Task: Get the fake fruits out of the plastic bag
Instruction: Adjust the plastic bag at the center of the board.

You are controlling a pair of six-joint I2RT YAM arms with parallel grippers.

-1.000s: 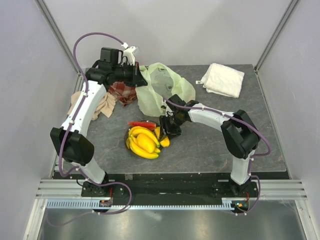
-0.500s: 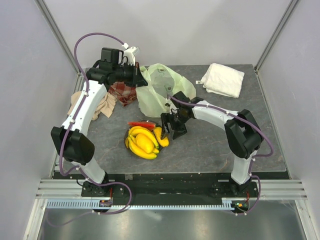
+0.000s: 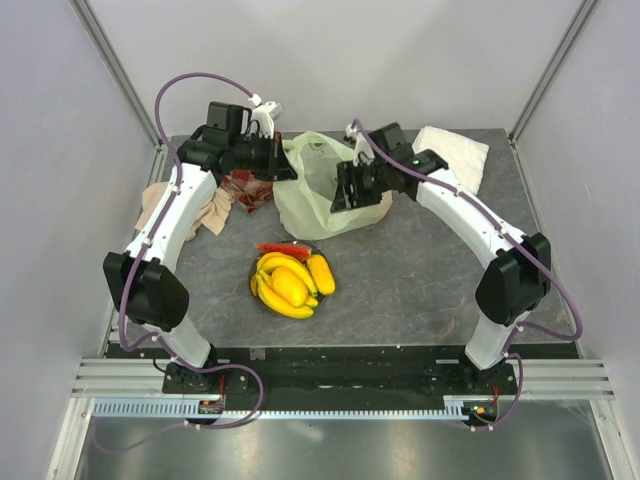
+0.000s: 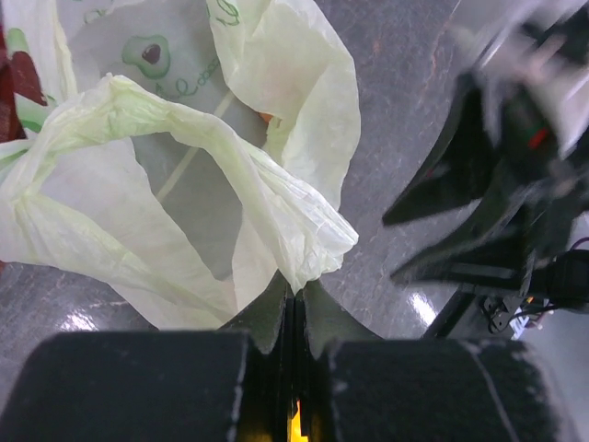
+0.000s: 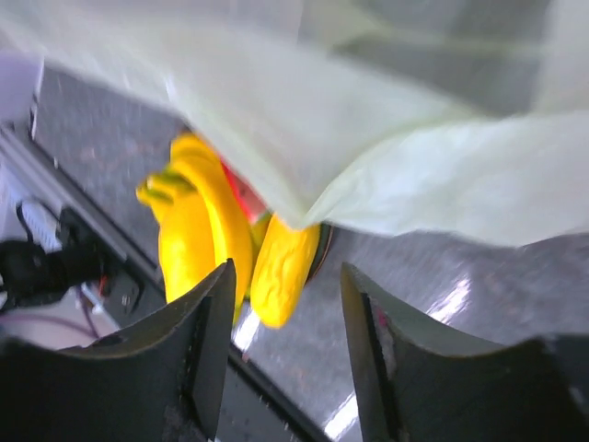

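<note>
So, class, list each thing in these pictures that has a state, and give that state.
Pale yellow-green plastic bag: rim pinched, mouth open.
Left gripper: shut on the bag's rim.
Right gripper: open, empty, over the bag.
Yellow and red plastic fruits: out of the bag, piled together.
White towel: folded.
Red checked cloth: crumpled.

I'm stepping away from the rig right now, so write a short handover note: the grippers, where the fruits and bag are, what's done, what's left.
Left gripper: shut on the rim of the plastic bag.
Right gripper: open, empty, above the bag.
Fake fruits: yellow ones and a red slice piled on a black plate on the table, on the near side of the bag.
Done: those are out.
Left: an orange bit shows inside the bag, likely another fruit; check and remove it.
</note>
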